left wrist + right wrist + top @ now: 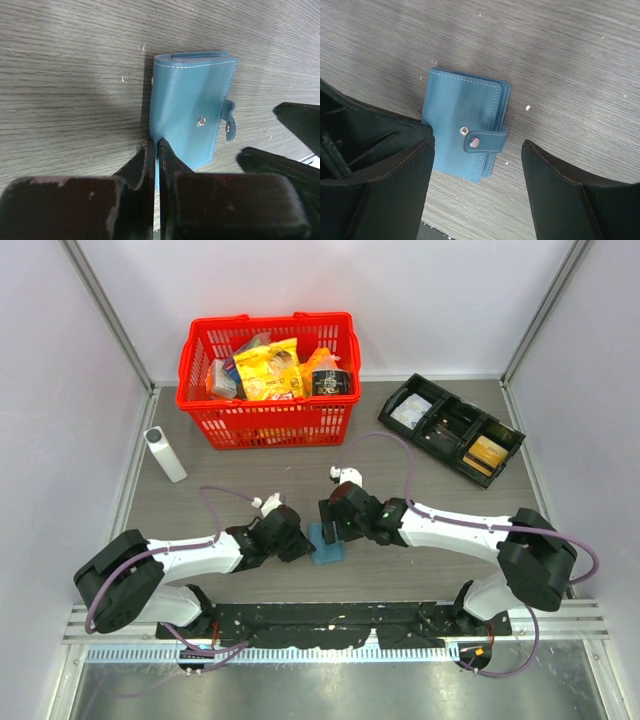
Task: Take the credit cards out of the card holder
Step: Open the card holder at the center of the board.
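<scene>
The card holder (326,543) is a small blue wallet lying folded on the table between my two grippers. It also shows in the left wrist view (190,100) and the right wrist view (457,120). Its snap strap (485,141) is off the stud. No credit cards show; whatever is inside the wallet is hidden. My left gripper (303,543) is shut, its tips (156,142) resting on the wallet's left corner. My right gripper (333,520) is open and empty just above the wallet, one finger on each side of it (476,140).
A red basket (268,425) full of snack packets stands at the back. A black compartment tray (450,425) sits at the back right with a tan-gold flat item (487,452) in one compartment. A white bottle (165,453) stands at the left.
</scene>
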